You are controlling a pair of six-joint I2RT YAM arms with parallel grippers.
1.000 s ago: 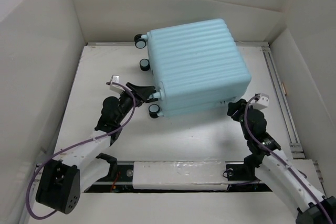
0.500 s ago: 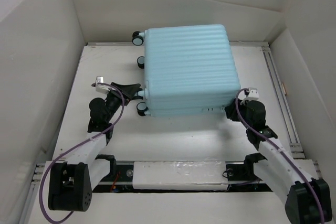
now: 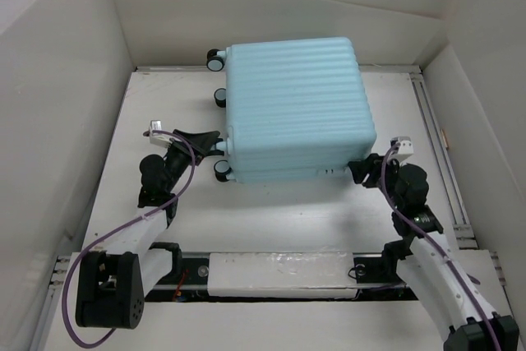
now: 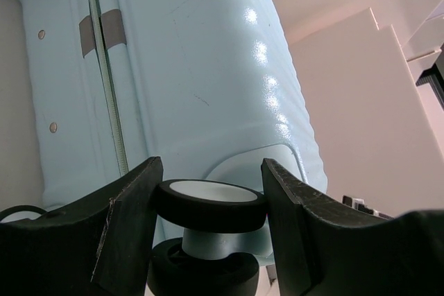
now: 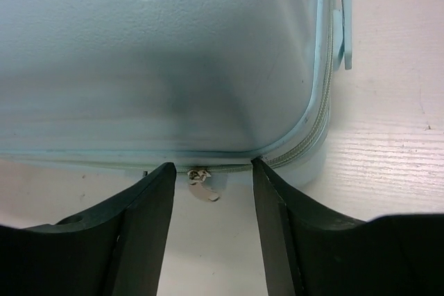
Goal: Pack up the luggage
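A small light-blue ribbed luggage case point(image 3: 296, 108) lies closed on its broad side at the far middle of a white table point(image 3: 288, 219), its caster wheels pointing left and its zip running round the seam. The left arm reaches up from its base at the near left, elbow bent, with its wrist turned toward the case's near-left corner. The left gripper point(image 4: 211, 171) is clamped on a black-and-white caster wheel point(image 4: 211, 206), one dark finger pressed against each side of it, with a second wheel just below. The right arm rises from the near right and bends in toward the case's near-right corner, low over the table. The right gripper point(image 5: 211, 166) has its fingers spread apart and holds nothing; a small metal zip pull point(image 5: 201, 185) hangs from the seam in the gap between them, touching neither finger
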